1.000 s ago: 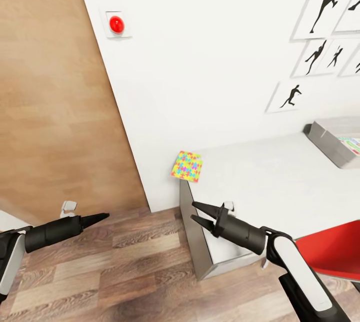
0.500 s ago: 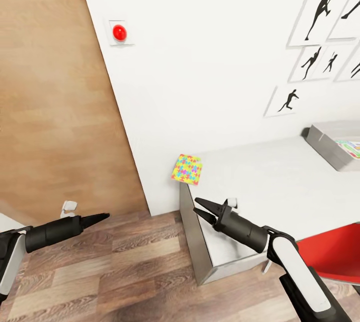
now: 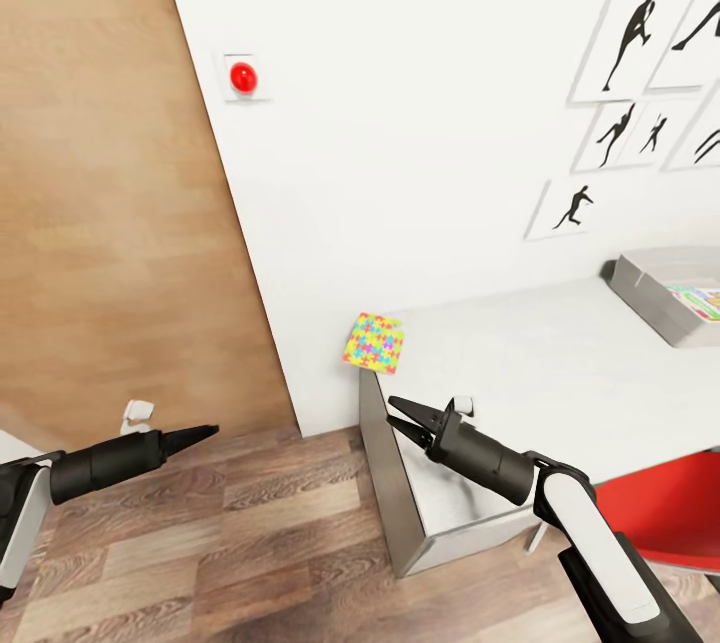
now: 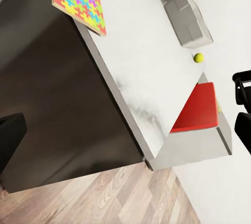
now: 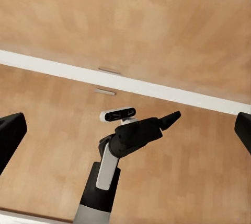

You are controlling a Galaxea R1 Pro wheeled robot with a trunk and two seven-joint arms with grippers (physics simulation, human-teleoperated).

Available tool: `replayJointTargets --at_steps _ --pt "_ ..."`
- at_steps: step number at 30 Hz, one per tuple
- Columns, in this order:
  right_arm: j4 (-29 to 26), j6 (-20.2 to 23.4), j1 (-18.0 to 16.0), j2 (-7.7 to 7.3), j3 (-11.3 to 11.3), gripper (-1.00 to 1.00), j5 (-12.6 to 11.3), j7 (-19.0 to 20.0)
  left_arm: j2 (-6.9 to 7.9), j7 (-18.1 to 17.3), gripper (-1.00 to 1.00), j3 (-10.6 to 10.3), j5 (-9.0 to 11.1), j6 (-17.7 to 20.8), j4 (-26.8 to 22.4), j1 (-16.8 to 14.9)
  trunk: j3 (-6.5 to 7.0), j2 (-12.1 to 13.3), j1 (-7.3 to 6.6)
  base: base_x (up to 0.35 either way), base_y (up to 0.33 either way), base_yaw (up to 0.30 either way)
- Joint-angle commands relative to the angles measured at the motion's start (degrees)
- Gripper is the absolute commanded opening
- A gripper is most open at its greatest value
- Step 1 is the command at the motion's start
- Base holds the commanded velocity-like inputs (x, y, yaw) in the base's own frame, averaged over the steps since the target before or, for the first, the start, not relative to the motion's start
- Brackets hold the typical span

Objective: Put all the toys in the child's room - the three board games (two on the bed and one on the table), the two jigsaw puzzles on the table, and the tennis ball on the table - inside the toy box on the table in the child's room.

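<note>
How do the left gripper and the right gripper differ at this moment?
The left gripper has its jaws open, seen edge-on in the head view; the right gripper has its jaws open in a fork. The left gripper hangs over the wood floor; the right gripper hangs at the table corner, below the jigsaw puzzle. Both are black and hold nothing.

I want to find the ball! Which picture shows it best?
The left wrist view: the ball sits small but plain on the table, between the toy box and the red chair. The head view has that part of the table cut off.
</note>
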Motion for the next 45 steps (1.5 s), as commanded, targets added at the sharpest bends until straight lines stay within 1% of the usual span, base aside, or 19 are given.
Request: replayJointTargets --at_steps 1,7,16,26,33,45 --pt "0.0 0.1 -0.05 -0.03 0.04 1.0 0.07 0.18 0.0 -0.07 1.0 0.0 0.15 0.44 -0.01 -0.04 -0.04 -0.1 0.03 0.0 0.0 0.0" --pt "0.0 -0.04 -0.05 0.11 0.14 1.0 0.14 0.18 -0.02 -0.04 1.0 -0.02 0.15 0.44 -0.01 -0.05 0.39 -0.1 0.03 0.0 0.0 0.0" --pt "0.0 -1.88 -0.05 0.04 0.29 1.0 0.17 0.21 -0.14 0.1 1.0 -0.5 0.09 0.44 -0.01 -0.05 1.21 -0.1 0.03 0.0 0.0 0.0" --pt "0.0 -2.34 -0.05 -0.02 0.27 1.0 0.24 1.58 -0.16 0.14 1.0 -0.71 0.06 0.44 -0.01 -0.05 2.14 -0.1 0.03 0.0 0.0 0.0" --pt "0.0 -2.37 -0.05 -0.05 0.17 1.0 2.15 1.9 -0.19 0.14 1.0 -0.8 0.06 0.42 -0.01 -0.05 2.61 -0.1 0.03 0.0 0.0 0.0" --pt "0.0 -2.54 -0.05 0.08 0.02 1.0 2.8 1.94 -0.15 0.07 1.0 -0.5 0.06 0.44 -0.01 -0.05 2.69 -0.1 0.03 0.0 0.0 0.0"
